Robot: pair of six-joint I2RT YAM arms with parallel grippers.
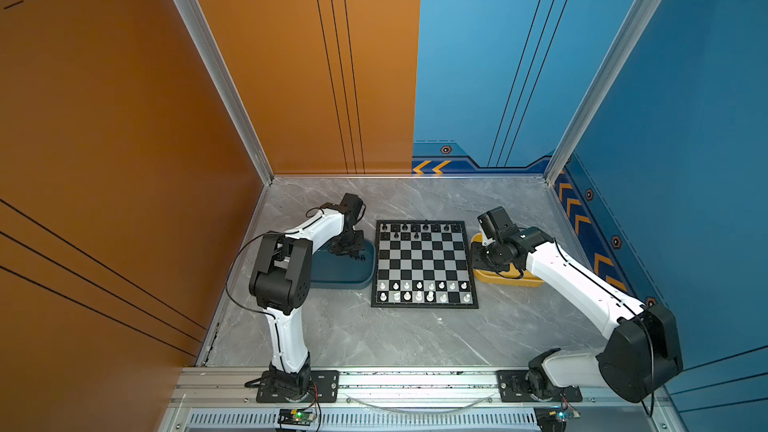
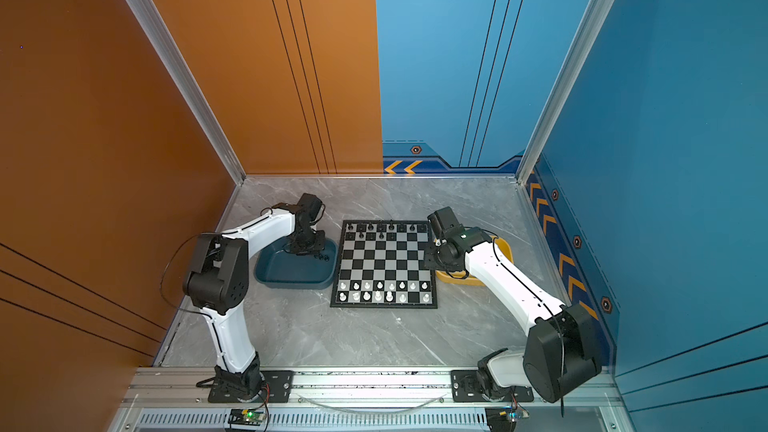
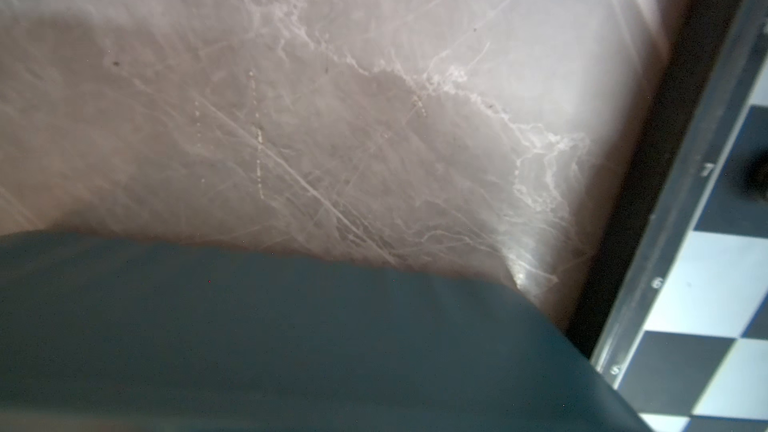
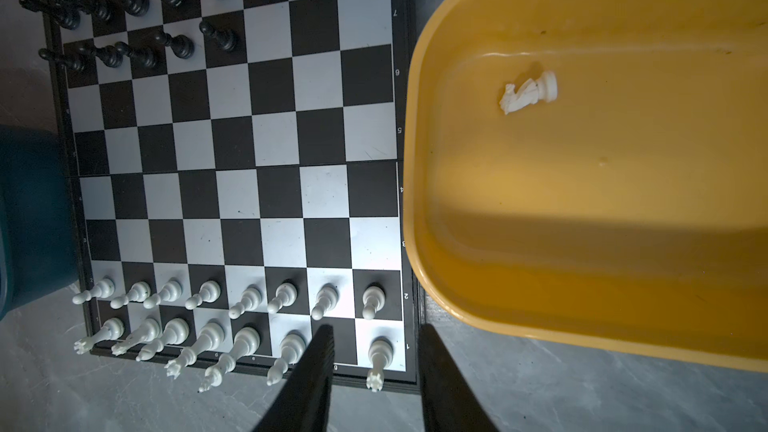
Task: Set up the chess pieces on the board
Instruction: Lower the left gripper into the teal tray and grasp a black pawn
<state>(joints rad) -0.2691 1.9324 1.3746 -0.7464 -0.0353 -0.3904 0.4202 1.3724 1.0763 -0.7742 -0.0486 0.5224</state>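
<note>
Left gripper [image 1: 345,248] hangs low over the far end of the dark teal tray [image 1: 338,274], just left of the board. It is slightly open and closing, but I cannot tell if it has hold of anything. A few loose black pieces [image 1: 357,257] lie in that tray right beside it.

On the board [image 1: 424,263], in the middle, the far black row [image 1: 419,227] looks full. The black pawn row [image 4: 145,54] next to it is filled only at its left end. The white pieces [image 1: 424,290] stand in the two near rows, with one bare square in the nearest row, second from the right.

Right gripper [image 4: 376,330] hangs by the board's right edge, its fingers [image 4: 316,367] apart with nothing between them. One white knight [image 4: 528,91] lies on its side in the yellow tray [image 4: 582,222].

I think most of the job is done, and what is left is some black pawns and that knight
</note>
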